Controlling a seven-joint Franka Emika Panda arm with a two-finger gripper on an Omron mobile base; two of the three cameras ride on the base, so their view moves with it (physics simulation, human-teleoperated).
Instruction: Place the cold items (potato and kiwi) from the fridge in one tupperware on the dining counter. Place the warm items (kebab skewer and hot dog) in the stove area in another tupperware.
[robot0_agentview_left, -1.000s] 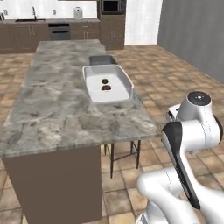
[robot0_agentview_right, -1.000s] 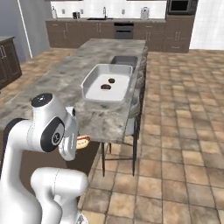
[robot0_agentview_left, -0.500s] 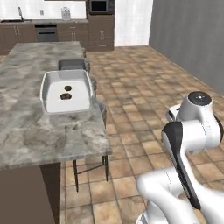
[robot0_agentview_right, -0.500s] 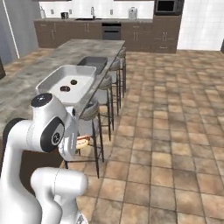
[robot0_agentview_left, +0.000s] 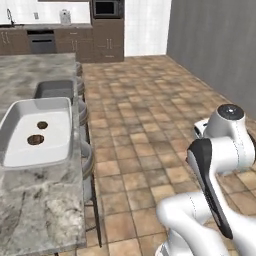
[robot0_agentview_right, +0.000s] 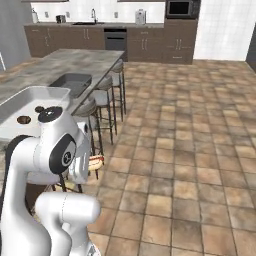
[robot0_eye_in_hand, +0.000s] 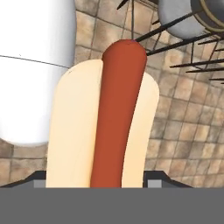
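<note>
Hand view on my end is basically all hot dog (robot0_eye_in_hand: 107, 118): tan bun with the red sausage running straight up the middle, sitting right in the gripper, so I'm calling that clamped on it. Behind it is brown tiled floor (robot0_eye_in_hand: 183, 122) and dark stool legs (robot0_eye_in_hand: 183, 39) up top.

From the right base view I can just spot the hot dog (robot0_agentview_right: 96, 160) poking out low beside the arm, next to the bar stools (robot0_agentview_right: 102, 95).

Left base view has the white tupperware (robot0_agentview_left: 60, 150) on the marble table (robot0_agentview_left: 35, 210), with two small dark items (robot0_agentview_left: 38, 133) lying in it. I can't tell which is the potato and which the kiwi. A second, grey tupperware (robot0_agentview_left: 55, 89) sits just behind the white one on the same table.
</note>
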